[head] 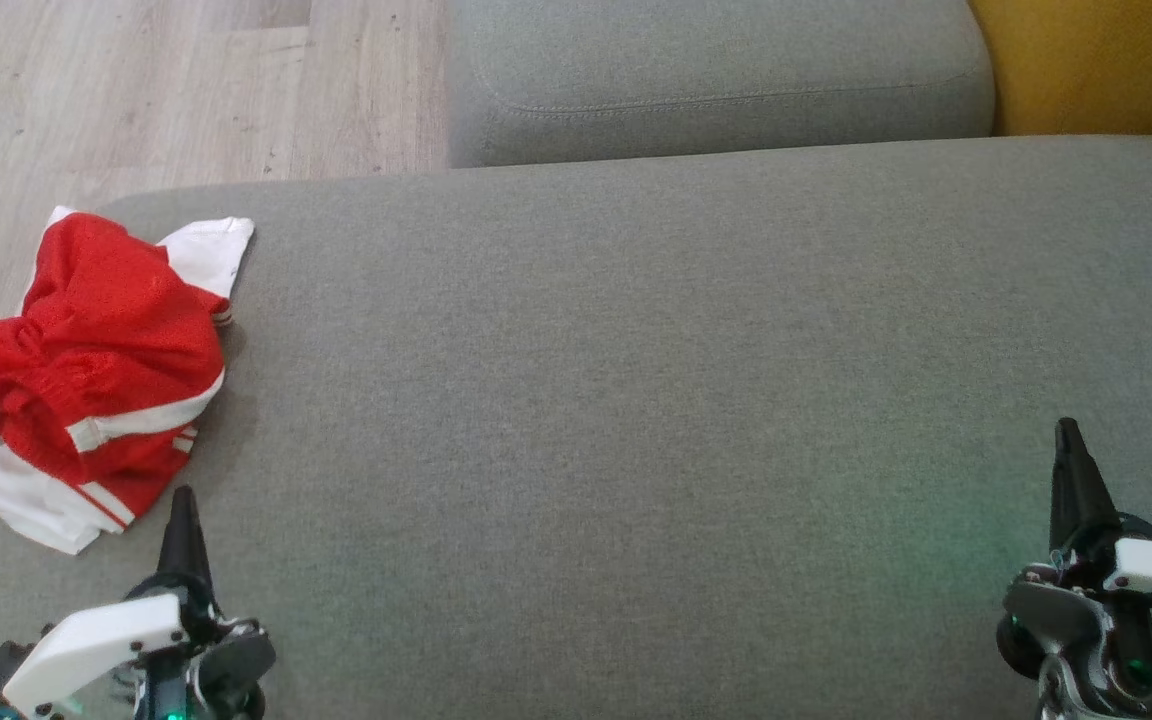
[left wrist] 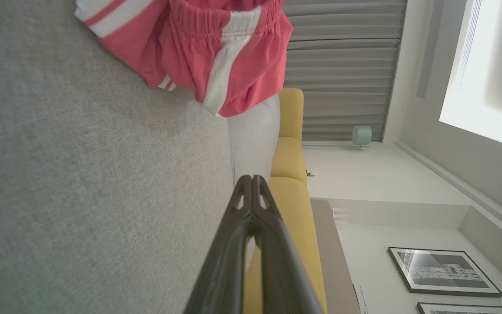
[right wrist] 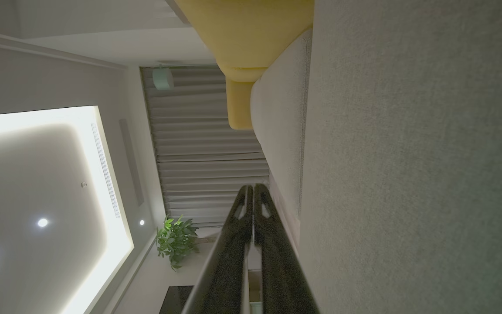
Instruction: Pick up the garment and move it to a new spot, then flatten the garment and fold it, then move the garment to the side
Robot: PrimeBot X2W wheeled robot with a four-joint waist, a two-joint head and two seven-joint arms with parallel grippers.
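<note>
The garment (head: 101, 370), red mesh shorts with white stripes and white trim, lies crumpled at the far left edge of the grey cushion (head: 636, 400). In the left wrist view the garment (left wrist: 216, 48) shows at the top, ahead of the fingers. My left gripper (head: 182, 505) sits at the lower left, just below the garment, with its fingers shut together and nothing between them; the tips meet in the left wrist view too (left wrist: 251, 179). My right gripper (head: 1068, 435) rests at the lower right over bare cushion, shut and empty, fingertips together (right wrist: 253, 188).
A second grey cushion (head: 716, 80) lies beyond the first. Yellow upholstery (head: 1096, 60) fills the top right corner. Wooden floor (head: 136, 90) runs along the left, right beside the garment's edge. A potted plant (right wrist: 174, 240) and curtains stand in the room beyond.
</note>
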